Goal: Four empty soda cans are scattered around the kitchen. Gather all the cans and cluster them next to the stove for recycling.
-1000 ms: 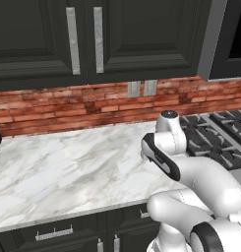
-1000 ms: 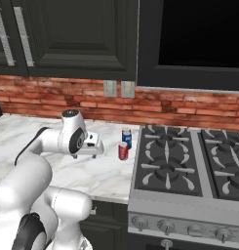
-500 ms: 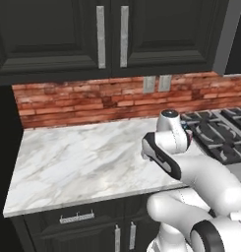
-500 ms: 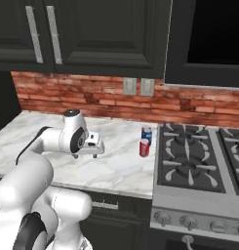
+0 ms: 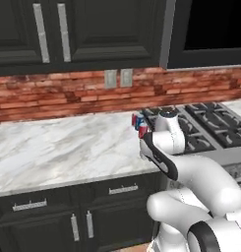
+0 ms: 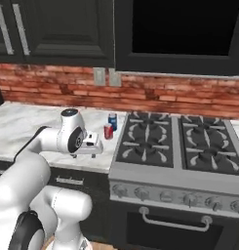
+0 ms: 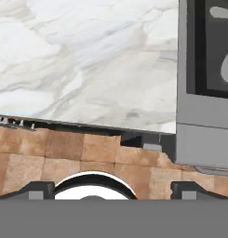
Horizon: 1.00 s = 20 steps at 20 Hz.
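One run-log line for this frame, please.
gripper: open, empty | red can, blue can: on counter beside stove

arm (image 5: 191,172): glossy white rounded shells, thick tubular links
joints: dark grey to black bands and seams between the white segments
wrist cap (image 6: 69,113): small grey disc with a dark rim on top of a white rounded housing
hand (image 6: 90,144): white blocky body with dark detailing
finger tips (image 7: 37,189): two small dark grey blocks
lowest link (image 6: 28,232): white with a broad black ring

Arm folded low, jaws wide apart
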### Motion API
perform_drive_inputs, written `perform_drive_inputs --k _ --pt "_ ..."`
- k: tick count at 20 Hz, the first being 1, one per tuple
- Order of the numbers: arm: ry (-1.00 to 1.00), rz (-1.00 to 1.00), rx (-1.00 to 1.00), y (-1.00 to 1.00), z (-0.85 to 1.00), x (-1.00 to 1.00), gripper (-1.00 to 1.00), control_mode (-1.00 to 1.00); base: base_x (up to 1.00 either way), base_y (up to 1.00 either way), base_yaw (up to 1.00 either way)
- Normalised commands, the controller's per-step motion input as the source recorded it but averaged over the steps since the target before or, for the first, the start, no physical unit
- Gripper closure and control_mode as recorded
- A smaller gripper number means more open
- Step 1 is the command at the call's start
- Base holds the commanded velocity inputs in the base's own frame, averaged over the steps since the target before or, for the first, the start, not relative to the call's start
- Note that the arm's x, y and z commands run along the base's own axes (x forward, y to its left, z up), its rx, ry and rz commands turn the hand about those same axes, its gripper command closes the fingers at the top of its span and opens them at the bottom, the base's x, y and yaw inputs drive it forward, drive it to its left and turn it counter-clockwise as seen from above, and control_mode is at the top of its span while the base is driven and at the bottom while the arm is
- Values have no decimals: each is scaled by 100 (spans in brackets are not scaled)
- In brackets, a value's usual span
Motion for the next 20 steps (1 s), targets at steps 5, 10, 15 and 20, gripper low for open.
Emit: perform_drive_inputs --k 5,10,15,20 --pt "0 0 0 0 0 0 -100 100 -24 -100 -32" --pt "0 0 0 0 0 0 -100 100 0 -91 -58" --pt "0 0 0 0 0 0 -100 100 0 -27 -81" --pt "0 0 0 0 0 0 -100 100 0 0 -93"
